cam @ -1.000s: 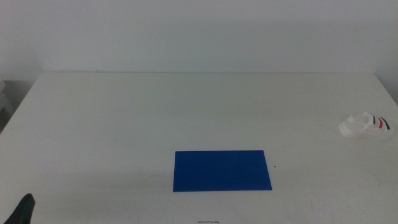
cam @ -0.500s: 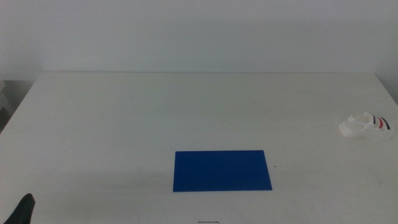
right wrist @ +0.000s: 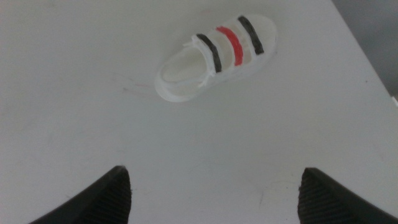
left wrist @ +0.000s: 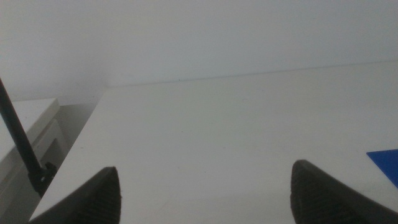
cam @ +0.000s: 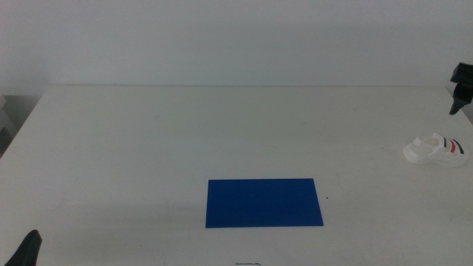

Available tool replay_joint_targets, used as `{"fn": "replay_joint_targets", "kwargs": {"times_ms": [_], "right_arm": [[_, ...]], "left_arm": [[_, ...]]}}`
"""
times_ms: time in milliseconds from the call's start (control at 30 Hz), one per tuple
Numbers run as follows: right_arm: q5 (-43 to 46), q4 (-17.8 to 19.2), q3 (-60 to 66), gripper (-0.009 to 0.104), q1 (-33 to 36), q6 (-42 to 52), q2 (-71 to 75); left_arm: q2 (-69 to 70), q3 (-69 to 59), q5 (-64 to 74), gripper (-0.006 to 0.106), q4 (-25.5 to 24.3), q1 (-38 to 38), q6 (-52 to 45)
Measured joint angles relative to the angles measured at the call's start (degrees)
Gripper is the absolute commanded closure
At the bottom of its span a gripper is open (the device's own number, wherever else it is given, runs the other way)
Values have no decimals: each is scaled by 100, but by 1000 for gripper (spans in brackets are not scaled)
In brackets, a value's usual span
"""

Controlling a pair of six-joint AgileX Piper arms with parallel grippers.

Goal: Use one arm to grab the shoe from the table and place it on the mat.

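Observation:
The shoe (cam: 434,150) is a small white sandal with dark and red straps, lying on the table (cam: 185,140) near its right edge. In the right wrist view the shoe (right wrist: 214,56) lies on its sole ahead of my open, empty right gripper (right wrist: 214,199), apart from it. A dark part of the right arm (cam: 462,85) shows at the right edge of the middle view, above and behind the shoe. The dark blue mat (cam: 264,202) lies flat at the front middle. My left gripper (left wrist: 205,199) is open and empty; its tip (cam: 28,251) waits at the front left corner.
The table's right edge runs close beside the shoe, with dark floor (right wrist: 373,25) beyond it. A corner of the mat (left wrist: 385,163) shows in the left wrist view. A white cabinet (left wrist: 25,124) and a black cable (left wrist: 18,137) stand off the table's left side.
A dark part of the right arm has come into the middle view at the right edge, above the shoe. The shoe, the mat and the left gripper have not moved.

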State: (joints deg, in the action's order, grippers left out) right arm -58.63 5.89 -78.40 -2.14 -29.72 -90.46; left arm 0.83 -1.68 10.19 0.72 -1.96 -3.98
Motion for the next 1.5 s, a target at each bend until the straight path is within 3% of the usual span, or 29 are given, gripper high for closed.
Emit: {"fn": "replay_joint_targets", "kwargs": {"times_ms": [400, 667, 900, 1067, 1267, 1500], "right_arm": [[132, 129, -27, 2, 0, -310, -390], [-122, 349, -386, 4, 0, -2182, -665], [-1089, 308, -1886, 4, 0, -3491, -1847], [-1099, 233, -2506, 4, 0, -4205, -2464], [-1119, 413, -2595, 4, 0, -5181, -2799], [-1114, 523, -2595, 4, -4, -5575, -3117]], "left_arm": [[0, 0, 0, 7, 0, 0, 0], [0, 0, 0, 7, 0, 0, 0], [0, 0, 0, 7, 0, 0, 0], [0, 0, 0, 7, 0, 0, 0], [0, 0, 0, 7, 0, 0, 0], [0, 0, 0, 7, 0, 0, 0]]}}
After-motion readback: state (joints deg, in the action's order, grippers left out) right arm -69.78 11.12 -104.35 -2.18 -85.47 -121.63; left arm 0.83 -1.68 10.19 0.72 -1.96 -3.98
